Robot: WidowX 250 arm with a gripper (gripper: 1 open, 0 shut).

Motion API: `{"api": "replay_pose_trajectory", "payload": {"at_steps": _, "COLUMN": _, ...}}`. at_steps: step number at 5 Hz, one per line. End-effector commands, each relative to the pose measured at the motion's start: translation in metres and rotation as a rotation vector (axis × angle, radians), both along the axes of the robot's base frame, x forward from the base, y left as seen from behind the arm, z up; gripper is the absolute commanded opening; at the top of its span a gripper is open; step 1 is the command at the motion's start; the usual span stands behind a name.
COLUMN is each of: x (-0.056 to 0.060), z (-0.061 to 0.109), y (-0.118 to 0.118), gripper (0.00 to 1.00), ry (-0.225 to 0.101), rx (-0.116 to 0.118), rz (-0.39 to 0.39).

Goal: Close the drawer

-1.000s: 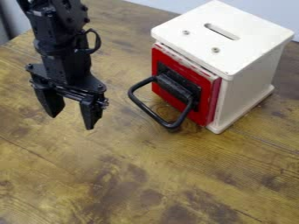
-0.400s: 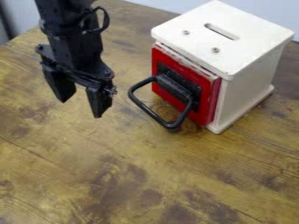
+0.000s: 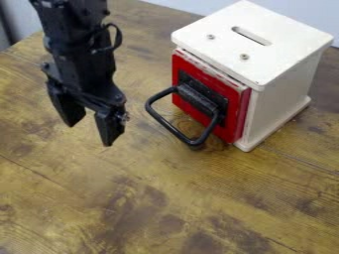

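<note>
Compared with the earlier frames, only the arm is changed in place. The hand [image 3: 90, 117] is seen a little lower in the view than in the frame just before, and its black fingers are turned slightly differently. The drawer [image 3: 209, 97], the handle [image 3: 184, 121] and the white box [image 3: 253, 62] are found in the same place as before.

The black arm [image 3: 74, 30] is brought in from the top left corner of the view, and it is held nearly upright. The hand is pointed downward — its two fingers are hung above the wooden surface [image 3: 93, 203], one at the left and one at the right. The fingers are kept well apart, so the hand is opened wide, and nothing is held between them. By the hand, neither the handle nor the drawer is touched; a gap of bare wood is seen between the hand and the handle.

The red drawer with its black centre panel is placed in the front of the white box, at the upper right of the view. Its red front is seen close to the box's edge — how far it is left open cannot be told exactly. The big black loop of the handle is stuck out from the front, toward the lower left.
</note>
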State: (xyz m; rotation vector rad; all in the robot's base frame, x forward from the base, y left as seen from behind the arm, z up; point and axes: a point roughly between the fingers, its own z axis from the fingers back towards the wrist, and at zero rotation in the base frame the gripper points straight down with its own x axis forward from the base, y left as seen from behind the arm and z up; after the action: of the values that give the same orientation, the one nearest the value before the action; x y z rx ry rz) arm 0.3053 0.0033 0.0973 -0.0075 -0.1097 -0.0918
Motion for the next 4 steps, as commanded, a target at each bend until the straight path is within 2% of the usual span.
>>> {"api": "replay_pose_trajectory", "payload": {"at_steps": 1, "x": 0.001, "z": 0.006, "y": 0.004, "gripper": 1.0, "ry": -0.044, "rx": 0.006, "rz": 0.103}}
{"api": "replay_pose_trajectory", "payload": {"at_steps": 2, "x": 0.001, "z": 0.002, "y": 0.005, "gripper": 1.0, "ry": -0.03, "rx": 0.009, "rz": 0.162}}
{"api": "replay_pose_trajectory", "payload": {"at_steps": 3, "x": 0.004, "z": 0.007, "y": 0.015, "gripper": 1.0, "ry": -0.023, "rx": 0.008, "rz": 0.21}}
{"api": "replay_pose_trajectory", "payload": {"at_steps": 4, "x": 0.006, "z": 0.014, "y": 0.023, "gripper": 1.0, "ry": -0.045, "rx": 0.002, "rz": 0.238}}
